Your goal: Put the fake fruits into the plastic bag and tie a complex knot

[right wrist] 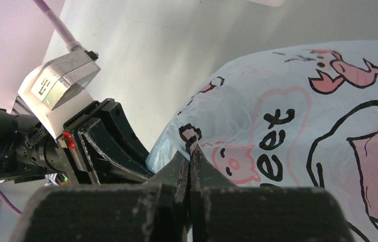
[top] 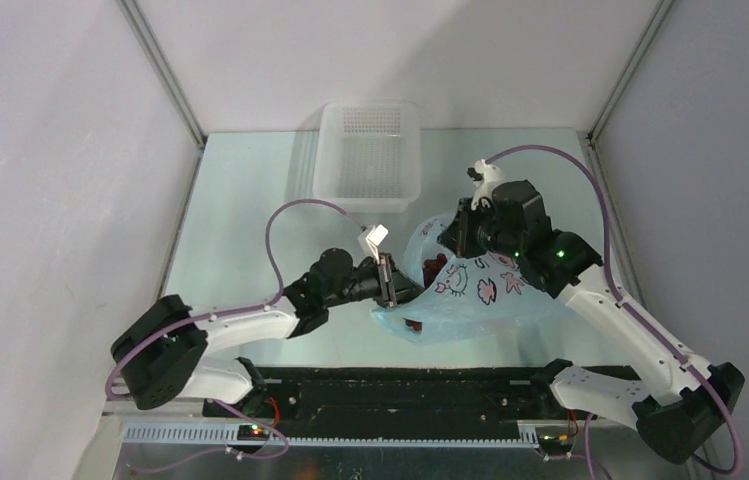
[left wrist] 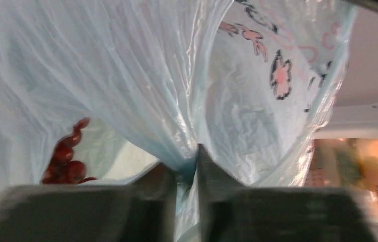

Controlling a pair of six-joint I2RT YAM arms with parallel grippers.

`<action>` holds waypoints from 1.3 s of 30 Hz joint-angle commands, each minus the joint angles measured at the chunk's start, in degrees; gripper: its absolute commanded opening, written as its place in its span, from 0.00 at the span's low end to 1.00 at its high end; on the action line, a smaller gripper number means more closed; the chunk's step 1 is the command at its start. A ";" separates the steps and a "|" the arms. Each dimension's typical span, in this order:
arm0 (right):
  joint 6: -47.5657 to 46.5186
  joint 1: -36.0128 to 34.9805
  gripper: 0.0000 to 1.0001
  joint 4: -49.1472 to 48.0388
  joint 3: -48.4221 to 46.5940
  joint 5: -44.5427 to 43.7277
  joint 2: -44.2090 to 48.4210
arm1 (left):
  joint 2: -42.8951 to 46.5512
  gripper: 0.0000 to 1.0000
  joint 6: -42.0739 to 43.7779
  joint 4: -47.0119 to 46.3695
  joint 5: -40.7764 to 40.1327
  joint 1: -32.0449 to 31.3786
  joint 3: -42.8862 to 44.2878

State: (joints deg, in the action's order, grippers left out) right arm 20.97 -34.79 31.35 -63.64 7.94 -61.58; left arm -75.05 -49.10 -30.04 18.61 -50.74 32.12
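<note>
Nearest us, one light-blue plastic bag [top: 480,295] lies on the surface [top: 250,220] between our two arms. Through its openings we see one bunch of dark-red grapes [left wrist: 65,161] inside, and other red patches too dim for us to count. Our left gripper [left wrist: 197,156] is clenched on a gathered fold at the bag's left side, our right gripper [right wrist: 191,161] is pinched tight on the bag's printed upper edge, and farther back, just beyond the bag, stands one white perforated basket [top: 368,155].
</note>
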 commanded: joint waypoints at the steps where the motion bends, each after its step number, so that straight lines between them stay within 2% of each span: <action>1: -2.97 -0.87 0.00 -5.39 -0.35 -0.15 -1.19 | -0.52 0.09 -6.00 -14.84 4.75 1.85 -2.37; 2: -3.23 -0.89 0.00 -6.49 -0.39 -0.01 -1.49 | 0.34 0.03 -6.18 -15.63 4.59 2.72 -2.79; 5: -5.20 -0.97 0.00 -8.57 -0.64 0.50 -4.03 | 3.50 0.00 -5.46 -14.23 3.86 4.57 -4.89; 12: -11.43 -1.58 0.00 -13.28 -6.58 0.69 -14.73 | 19.01 0.00 4.80 8.28 -2.35 7.54 -4.95; 17: -14.99 -2.74 0.00 -15.46 -16.67 2.00 -24.37 | 30.01 0.00 6.61 21.66 -6.82 10.24 -4.04; 22: -16.55 -3.91 0.00 -14.65 -27.51 3.77 -35.95 | 34.20 0.00 7.17 27.39 -6.79 14.46 -4.41; 24: -16.57 -4.15 0.06 -12.70 -33.75 5.02 -39.18 | 34.17 0.00 8.04 29.14 -5.19 16.87 -4.05; 26: -16.86 -4.53 0.20 -11.10 -36.84 6.21 -40.83 | 33.67 0.00 9.64 32.32 -2.22 19.88 -2.65; 27: -17.20 -4.52 0.33 -10.73 -37.32 6.87 -40.75 | 33.40 0.00 11.42 34.66 -1.23 21.80 -1.96; 28: -17.37 -4.59 0.39 -10.67 -37.76 7.11 -40.38 | 32.75 0.00 12.51 35.91 0.50 22.65 -0.06; 29: -17.72 -4.68 0.53 -10.47 -37.77 7.46 -39.30 | 32.45 0.00 14.88 38.76 1.27 24.12 1.09; 30: -17.98 -4.68 0.59 -10.19 -37.63 7.54 -38.47 | 31.64 0.00 16.95 41.78 2.64 24.69 3.34; 31: -18.69 -4.63 0.70 -9.58 -37.36 7.83 -36.69 | 31.24 0.00 18.78 43.12 3.22 25.59 5.60; 33: -19.95 -4.76 0.81 -8.78 -35.64 8.06 -32.81 | 30.00 0.00 22.20 47.02 4.55 26.77 8.26; 35: -20.67 -5.20 0.88 -9.23 -31.83 8.63 -27.78 | 28.72 0.00 24.99 49.58 6.14 28.00 9.78; 39: -20.79 -7.21 0.92 -11.86 -18.22 11.37 -16.24 | 28.94 0.00 29.21 50.00 9.82 29.92 9.90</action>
State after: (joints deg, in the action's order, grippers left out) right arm 1.91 -39.83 22.41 -90.65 15.79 -90.26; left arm -46.35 -27.81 16.29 22.74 -22.44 40.34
